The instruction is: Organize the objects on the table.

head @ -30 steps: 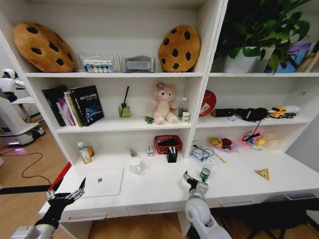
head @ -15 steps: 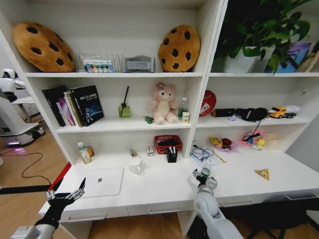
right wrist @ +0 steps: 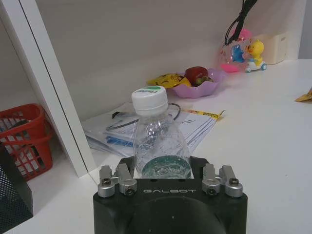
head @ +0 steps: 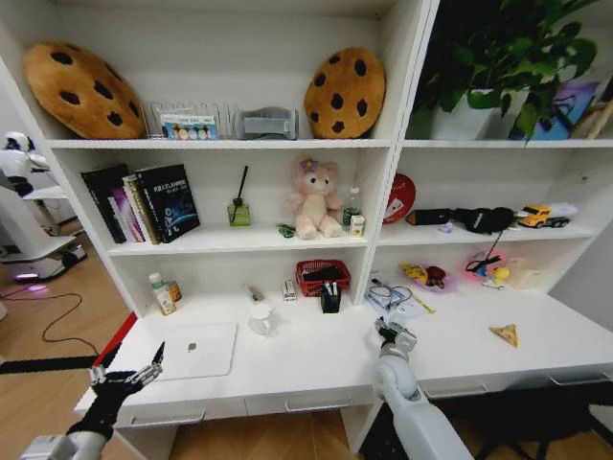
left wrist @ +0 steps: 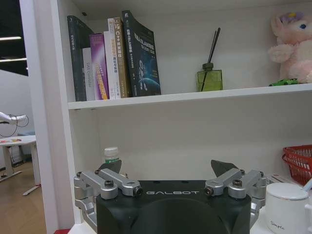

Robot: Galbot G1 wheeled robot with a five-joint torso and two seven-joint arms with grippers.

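Observation:
A small clear bottle (right wrist: 156, 126) with a white cap and some green on it stands on the white table (head: 306, 369), right of centre. My right gripper (head: 394, 333) (right wrist: 163, 168) is at the bottle, whose base sits between the drawn-in fingers, so the gripper looks shut on it. A thin silver laptop (head: 196, 350) lies closed at the table's left end. My left gripper (head: 124, 376) (left wrist: 165, 168) hangs open and empty off the table's front left corner. A black mesh holder (head: 330, 300) with pens stands at the back centre. A tiny green toy car (head: 285, 230) sits on the shelf beside the pink bear.
A red basket (head: 323, 276), a white mug (head: 261, 319) and two small bottles (head: 163, 295) line the back of the table. Papers (right wrist: 204, 122) and a pink bowl (right wrist: 195, 87) lie behind the bottle. A yellow wedge (head: 505, 333) sits to the right. A shelf upright (right wrist: 53, 97) stands close.
My right gripper has moved forward and to the right across the table, up to the small bottle, which now sits between its fingers. The left arm has stayed still.

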